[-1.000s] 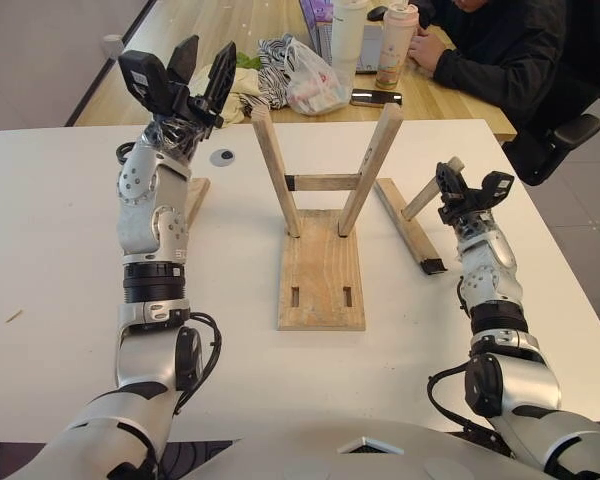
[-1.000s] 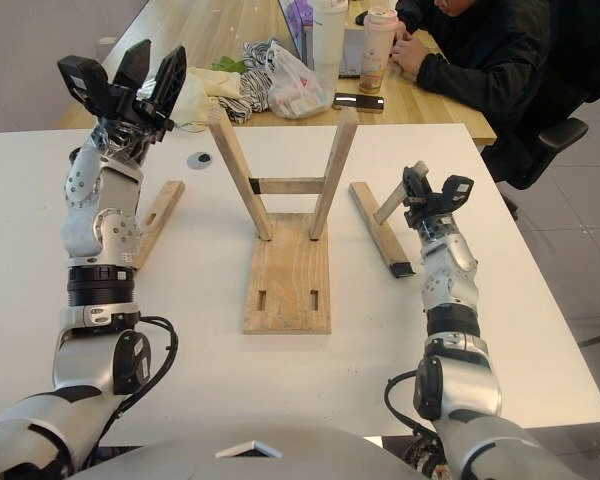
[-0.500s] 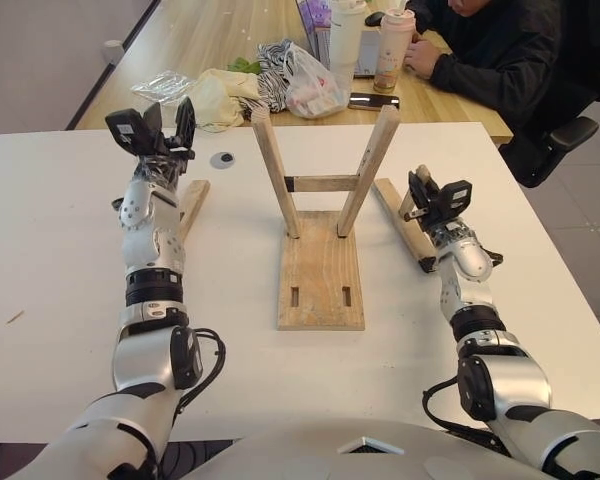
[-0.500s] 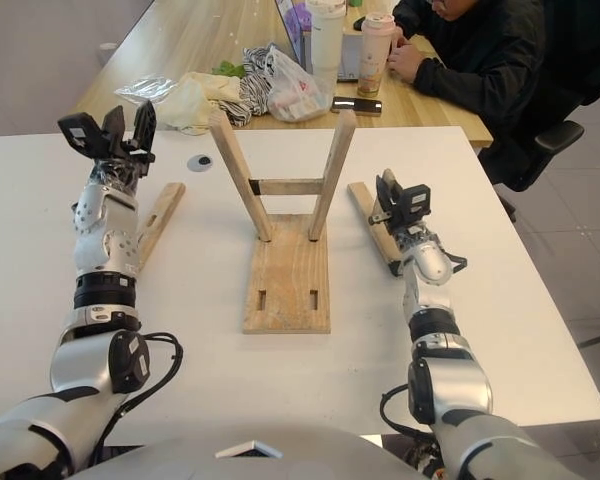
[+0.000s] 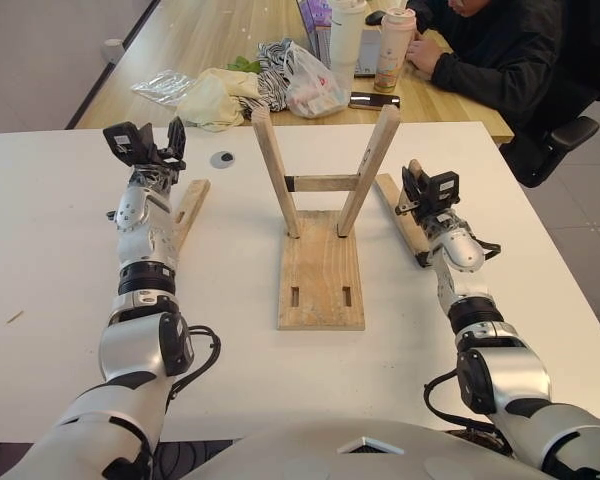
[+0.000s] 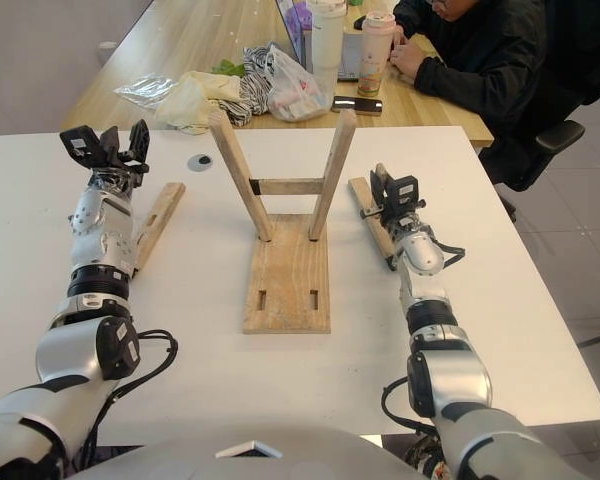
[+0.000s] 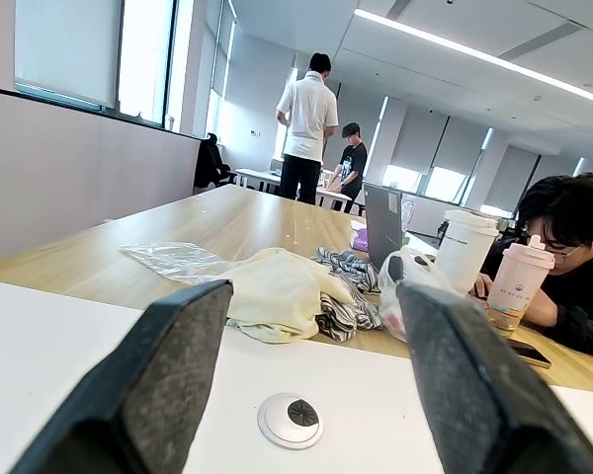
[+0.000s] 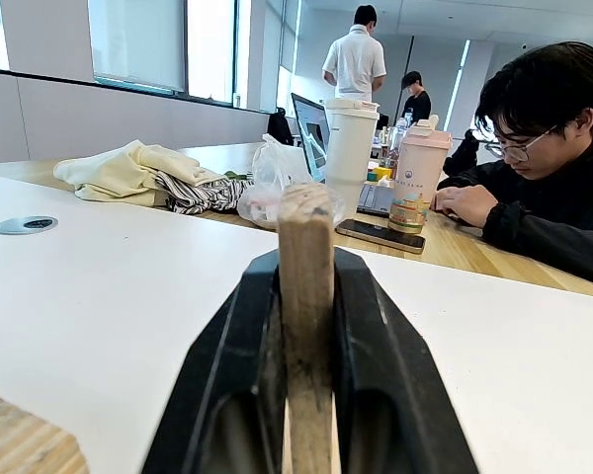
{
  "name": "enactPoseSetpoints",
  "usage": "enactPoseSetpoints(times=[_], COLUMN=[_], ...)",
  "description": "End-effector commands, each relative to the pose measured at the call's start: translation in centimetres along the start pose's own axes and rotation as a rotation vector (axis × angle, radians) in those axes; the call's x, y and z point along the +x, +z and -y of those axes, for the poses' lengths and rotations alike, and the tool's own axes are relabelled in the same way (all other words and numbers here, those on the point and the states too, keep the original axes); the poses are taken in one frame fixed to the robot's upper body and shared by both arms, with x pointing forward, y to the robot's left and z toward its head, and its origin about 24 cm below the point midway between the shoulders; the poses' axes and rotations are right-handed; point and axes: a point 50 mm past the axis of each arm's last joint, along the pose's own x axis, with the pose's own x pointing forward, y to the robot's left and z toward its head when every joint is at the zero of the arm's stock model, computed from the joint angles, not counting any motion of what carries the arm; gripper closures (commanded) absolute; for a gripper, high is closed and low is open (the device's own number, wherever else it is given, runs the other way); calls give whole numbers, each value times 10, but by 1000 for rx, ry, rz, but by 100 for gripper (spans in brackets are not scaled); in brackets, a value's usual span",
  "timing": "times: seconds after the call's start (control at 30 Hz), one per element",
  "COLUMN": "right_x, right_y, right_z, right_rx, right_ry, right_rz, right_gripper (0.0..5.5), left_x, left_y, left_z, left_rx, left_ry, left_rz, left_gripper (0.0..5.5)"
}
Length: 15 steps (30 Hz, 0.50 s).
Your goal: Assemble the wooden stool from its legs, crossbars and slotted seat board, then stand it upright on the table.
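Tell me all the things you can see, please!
seat board: one, light wood, flat mid white table
legs: two, wood, standing slanted in the board
crossbar: one, wood, joining those legs
left loose piece: one, wood, flat on table
right loose piece: one, wood, dark tip, flat on table
stick: one, wood, in right gripper
cable cap: one, grey, table's far side
cups: two, white and pink, wooden table behind
phone: one, dark, by cups
left gripper: open
right gripper: shut on stick

1 slotted seat board (image 5: 321, 285) with 2 slots (image 5: 294, 297), 2 upright legs (image 5: 277, 175) and 1 crossbar (image 5: 325, 183). 2 loose wooden pieces lie flat on the white table (image 5: 60, 260): left piece (image 5: 190, 205), right piece (image 6: 370, 218). 1 short stick (image 8: 306, 222) is clamped in the right gripper (image 8: 306, 261). The far table (image 5: 180, 40) has 2 cups (image 5: 347, 35) and 1 phone (image 5: 375, 98).
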Motion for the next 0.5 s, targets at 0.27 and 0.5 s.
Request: enactPoseSetpoints(times=[0.27, 0.5], right_x=[-61, -70], right_y=[-38, -15], right_z=[16, 23], right_rx=[56, 17], right_ry=[47, 133], right_rz=[-407, -557], right_gripper=[333, 239], left_x=[-4, -11], left_y=[-1, -4], left_z=[-3, -9], left_rx=[5, -11], left_ry=[34, 78], left_rz=[19, 23], left_gripper=[246, 246])
